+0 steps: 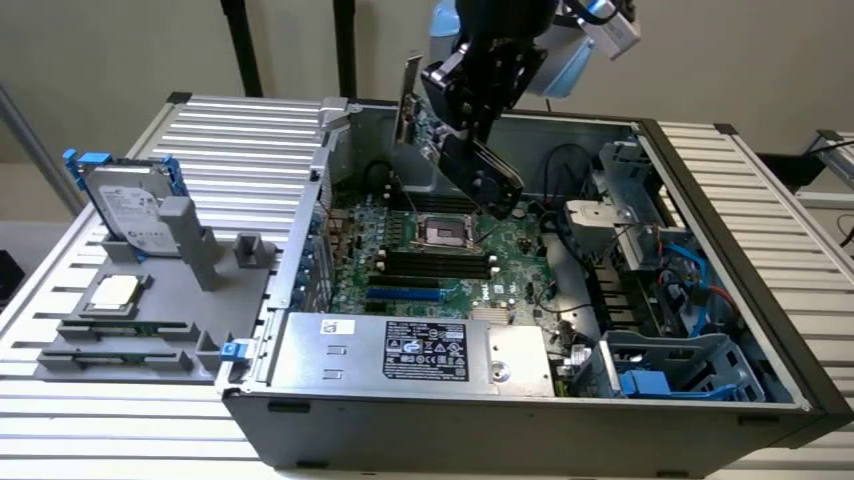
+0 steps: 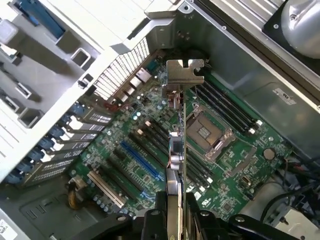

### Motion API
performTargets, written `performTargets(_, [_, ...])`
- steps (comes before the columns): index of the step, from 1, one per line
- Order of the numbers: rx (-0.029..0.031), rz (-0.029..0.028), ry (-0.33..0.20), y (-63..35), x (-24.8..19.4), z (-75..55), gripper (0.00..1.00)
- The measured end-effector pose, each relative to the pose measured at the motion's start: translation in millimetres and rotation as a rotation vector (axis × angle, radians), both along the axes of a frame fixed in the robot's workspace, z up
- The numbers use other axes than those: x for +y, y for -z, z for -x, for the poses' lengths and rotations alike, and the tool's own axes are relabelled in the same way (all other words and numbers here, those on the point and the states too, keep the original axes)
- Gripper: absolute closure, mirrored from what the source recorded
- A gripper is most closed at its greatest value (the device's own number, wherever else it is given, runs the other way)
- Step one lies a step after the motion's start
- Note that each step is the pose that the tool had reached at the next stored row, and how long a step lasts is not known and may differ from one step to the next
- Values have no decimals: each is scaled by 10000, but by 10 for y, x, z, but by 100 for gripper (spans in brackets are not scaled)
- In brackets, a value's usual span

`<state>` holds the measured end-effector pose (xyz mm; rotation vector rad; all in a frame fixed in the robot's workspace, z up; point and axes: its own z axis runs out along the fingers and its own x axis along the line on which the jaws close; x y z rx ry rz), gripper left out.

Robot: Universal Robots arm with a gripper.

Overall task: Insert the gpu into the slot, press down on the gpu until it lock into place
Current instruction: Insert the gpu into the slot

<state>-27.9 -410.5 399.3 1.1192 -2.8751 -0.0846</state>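
Note:
The gpu (image 1: 481, 175) is a flat black card with a silver end bracket (image 1: 411, 95). It hangs tilted in the air over the open computer case, above the motherboard (image 1: 501, 250). My gripper (image 1: 478, 95) is shut on the card from above. In the wrist view the gpu (image 2: 176, 160) shows edge-on between my fingers (image 2: 159, 212), with its bracket (image 2: 185, 74) at the far end. A long blue slot (image 1: 403, 295) lies on the board, below and apart from the card; in the wrist view this slot (image 2: 142, 159) sits off to one side of the card's edge.
A silver labelled power-supply box (image 1: 414, 350) fills the case's near side. The CPU socket (image 1: 445, 232) and black memory slots (image 1: 427, 265) sit mid-board. Cables and a blue drive cage (image 1: 667, 370) are at the exterior view's right. A grey fixture with a hard drive (image 1: 127, 205) stands left.

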Motion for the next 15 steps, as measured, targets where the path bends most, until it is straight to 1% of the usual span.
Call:
performTargets(4, [-31,0,-719,40,0,0,74])
performTargets(5, [-43,1,-992,55,0,0,74])
performTargets(15, [-111,-7,-2800,153,0,0,74])
